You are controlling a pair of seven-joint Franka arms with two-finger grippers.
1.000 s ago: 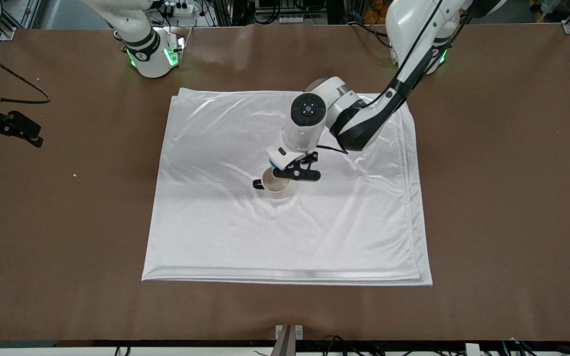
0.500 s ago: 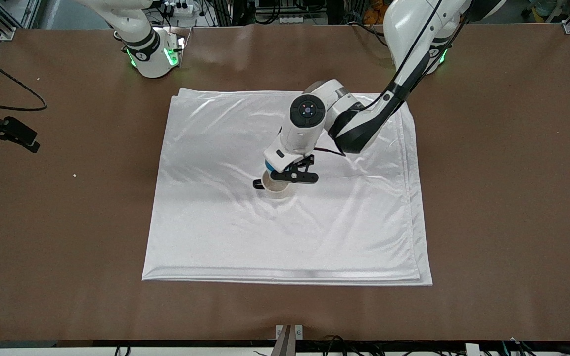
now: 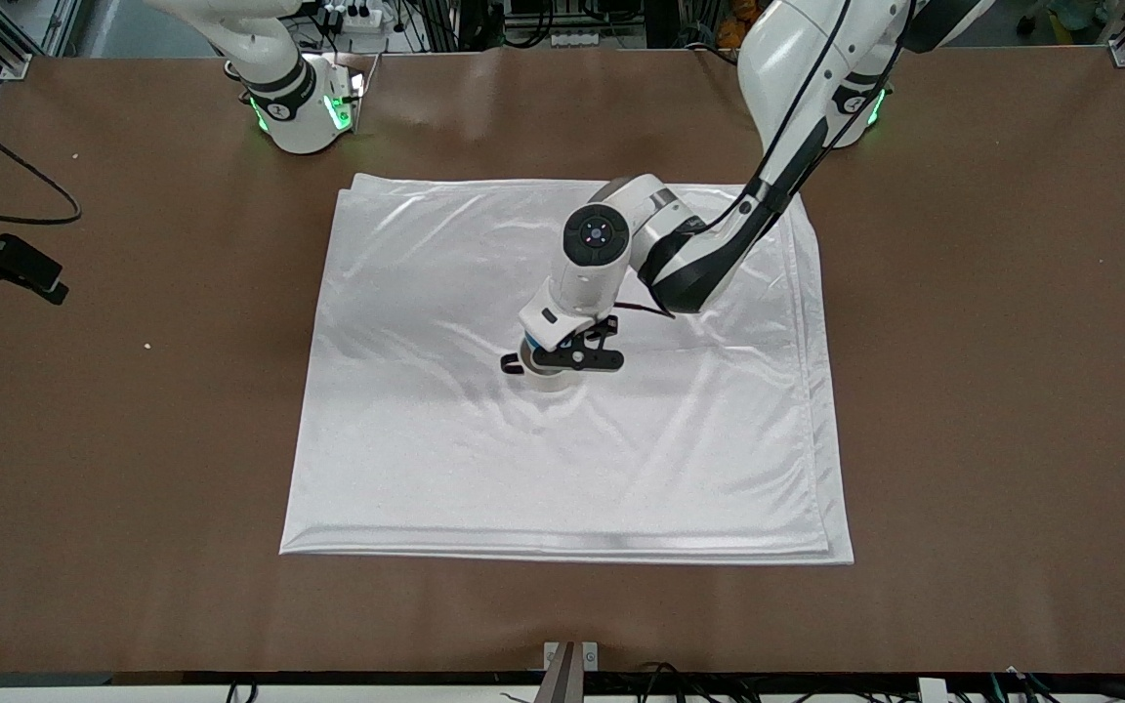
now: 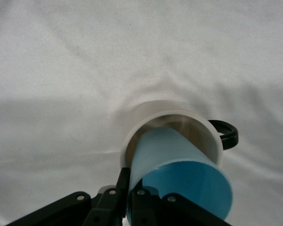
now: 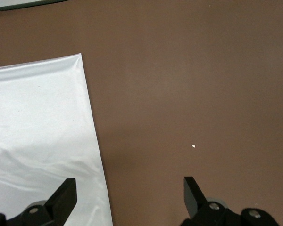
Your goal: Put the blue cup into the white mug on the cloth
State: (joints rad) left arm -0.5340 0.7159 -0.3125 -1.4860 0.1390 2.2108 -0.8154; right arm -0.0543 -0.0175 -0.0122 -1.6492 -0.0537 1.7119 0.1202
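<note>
With the cup pinched by its rim in the left gripper and its bottom tipped into the mug just below, it should be straightened, lowered gently, then let go, while the right gripper is kept wide open, waiting over bare table.

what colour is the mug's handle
Black, a small loop on the off-white mug. The handle shows best in the left wrist view.

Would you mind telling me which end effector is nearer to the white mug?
Left. The left end effector, shut on the blue cup, is right over the white mug; the right end effector waits open, off the cloth's edge.
</note>
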